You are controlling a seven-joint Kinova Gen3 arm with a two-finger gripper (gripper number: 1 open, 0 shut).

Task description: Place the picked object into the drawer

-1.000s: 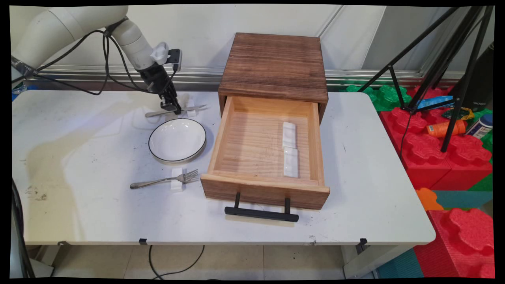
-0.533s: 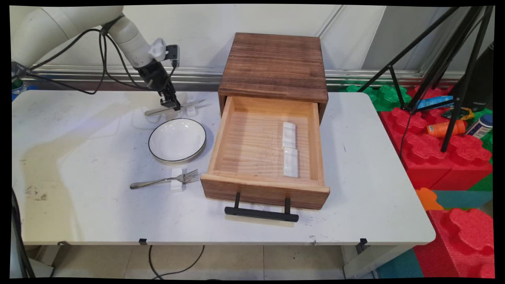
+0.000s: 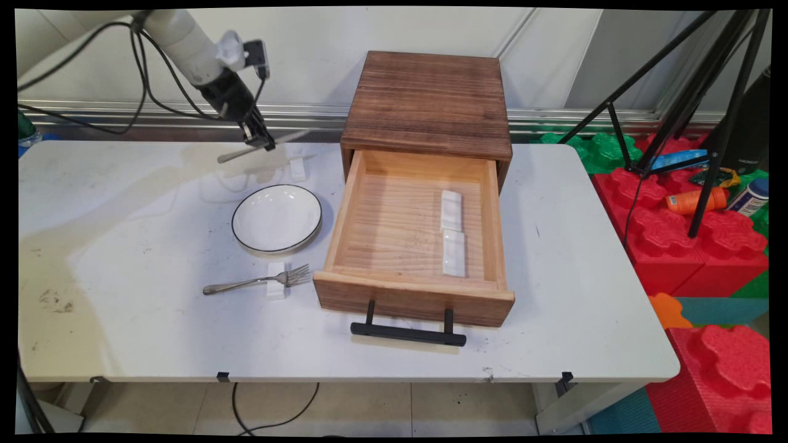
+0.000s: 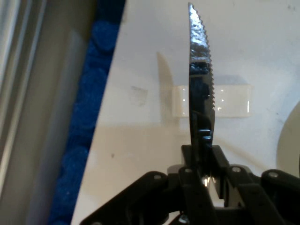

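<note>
The gripper (image 3: 266,144) is holding a knife (image 3: 258,147) clear of the counter (image 3: 123,320), above its far left part, beyond the plate (image 3: 277,218). The fingers (image 4: 197,187) are closing tight on the blade's flat sides, roughly mid-length, with no gap showing in the hand view. From there the serrated edge is pointing away from the hand, over a small white rest (image 4: 213,100) lying on the counter below. In the main view the handle is sticking out to the left and the tip toward the wooden box (image 3: 428,101).

The knife is looking like stiff, smooth metal: light, but probably slippery between hard pads, and likely to pivot if held far from its balance point. A pinch across the flat faces near the middle seems the soundest hold; the toothed edge is best kept off the pads.

Nearer the camera, a fork (image 3: 255,282) is lying across another white rest (image 3: 277,280). The drawer (image 3: 412,246) is standing open with two white rests (image 3: 452,237) inside.
</note>
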